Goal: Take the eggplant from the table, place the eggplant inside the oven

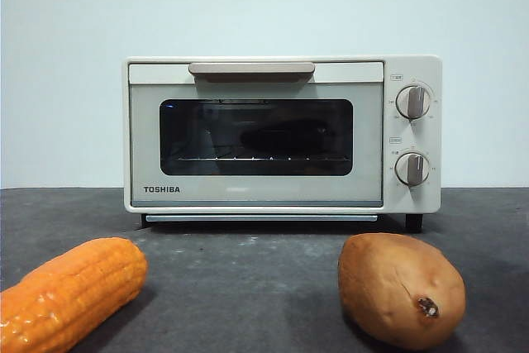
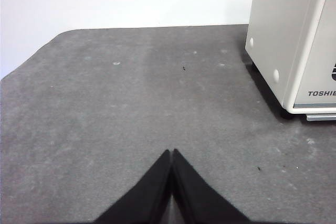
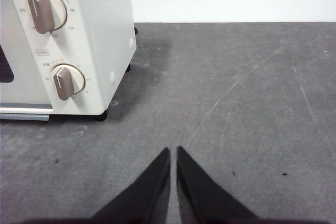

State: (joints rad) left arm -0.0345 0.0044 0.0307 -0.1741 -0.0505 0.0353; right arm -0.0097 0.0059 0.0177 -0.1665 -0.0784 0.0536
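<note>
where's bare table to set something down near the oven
Bare table lies between the corn cob and the sweet potato, in front of the oven. Open patches also flank the oven, before the left claw and right claw. The front corners are crowded.

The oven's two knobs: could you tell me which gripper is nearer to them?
Right. The right gripper hovers beside the oven's knob end; the left gripper is off its opposite, plain side.
</note>
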